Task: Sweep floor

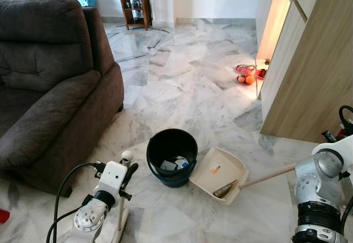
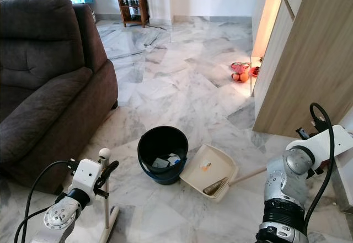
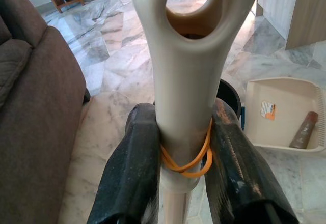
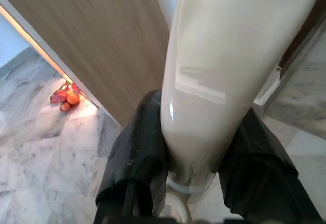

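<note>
Left gripper (image 3: 183,158) is clamping a cream plastic handle (image 3: 191,76) w/ a hanging hole at its top and an orange rubber band (image 3: 186,163) wound round it right at the fingers (image 3: 132,173); the handle is standing upright from the floor, low at the robot's left. Right gripper (image 4: 196,163) is closing on a second cream handle (image 4: 229,71), glossy and rounded, its fingers (image 4: 137,158) pressing both sides. From that side a pale stick (image 1: 267,175) is running down and fwd to the cream dustpan (image 1: 205,181), which has a brown tube-like piece of litter inside and is lying flat on the marble floor (image 1: 182,88), ahead of and between the two grippers, nearer the right one. A small orange-and-white sticker (image 1: 214,169) is stuck on the pan. Touching the pan's left edge, a black bucket (image 1: 171,156) w/ a blue base is holding bits of paper litter. Beyond the left gripper a dark brown sofa (image 1: 49,83) is filling that side; beyond the right one a wood-panel cabinet (image 1: 309,61) is standing, w/ some red and orange objects (image 1: 246,74) on the floor near its lit edge.
</note>
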`<state>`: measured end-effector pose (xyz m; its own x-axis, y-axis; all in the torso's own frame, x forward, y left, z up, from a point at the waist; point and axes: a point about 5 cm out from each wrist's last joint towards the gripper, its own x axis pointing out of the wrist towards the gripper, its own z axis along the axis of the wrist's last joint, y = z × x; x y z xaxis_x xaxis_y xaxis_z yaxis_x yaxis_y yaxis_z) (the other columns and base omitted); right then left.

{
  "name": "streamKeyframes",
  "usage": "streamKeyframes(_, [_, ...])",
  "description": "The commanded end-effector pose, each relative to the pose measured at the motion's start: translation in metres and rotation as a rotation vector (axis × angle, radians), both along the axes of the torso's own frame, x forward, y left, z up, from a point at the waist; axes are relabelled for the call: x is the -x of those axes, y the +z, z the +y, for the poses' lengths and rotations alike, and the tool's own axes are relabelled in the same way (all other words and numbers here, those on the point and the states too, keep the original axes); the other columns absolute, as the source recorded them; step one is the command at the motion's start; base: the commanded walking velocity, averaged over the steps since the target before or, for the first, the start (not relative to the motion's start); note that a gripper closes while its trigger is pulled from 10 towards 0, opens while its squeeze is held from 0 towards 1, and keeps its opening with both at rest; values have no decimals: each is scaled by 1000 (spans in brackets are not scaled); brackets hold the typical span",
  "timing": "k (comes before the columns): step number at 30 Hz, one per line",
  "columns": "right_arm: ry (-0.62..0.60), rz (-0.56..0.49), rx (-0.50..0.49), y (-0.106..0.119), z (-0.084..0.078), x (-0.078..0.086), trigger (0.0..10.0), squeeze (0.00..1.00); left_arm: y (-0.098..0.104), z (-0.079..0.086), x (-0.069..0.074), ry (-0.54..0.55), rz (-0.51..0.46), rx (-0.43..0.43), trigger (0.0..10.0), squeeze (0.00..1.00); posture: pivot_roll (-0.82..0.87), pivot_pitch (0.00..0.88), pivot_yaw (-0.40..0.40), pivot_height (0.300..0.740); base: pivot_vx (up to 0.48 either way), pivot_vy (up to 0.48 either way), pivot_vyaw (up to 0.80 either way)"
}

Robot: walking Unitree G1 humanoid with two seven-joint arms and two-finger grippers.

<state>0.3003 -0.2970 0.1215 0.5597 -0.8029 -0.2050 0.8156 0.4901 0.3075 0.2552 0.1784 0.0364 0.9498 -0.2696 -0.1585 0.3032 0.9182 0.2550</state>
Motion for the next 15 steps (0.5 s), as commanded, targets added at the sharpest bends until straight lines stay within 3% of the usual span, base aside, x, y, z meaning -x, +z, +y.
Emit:
streamKeyframes(1, [35,-38,6,8,6,-6,10000,0,4,-1,-1,-19,-20,-28,10000,0,156,0,63,740,0,0,0])
streamKeyframes(11, [54,-22,15,6,8,-6,10000,0,5,-2,-1,-27,-22,-29,10000,0,152,0,61,740,0,0,0])
streamKeyframes(15, [137,-19,60,3,15,-9,10000,0,5,-2,0,-26,-23,-29,10000,0,154,0,60,740,0,0,0])
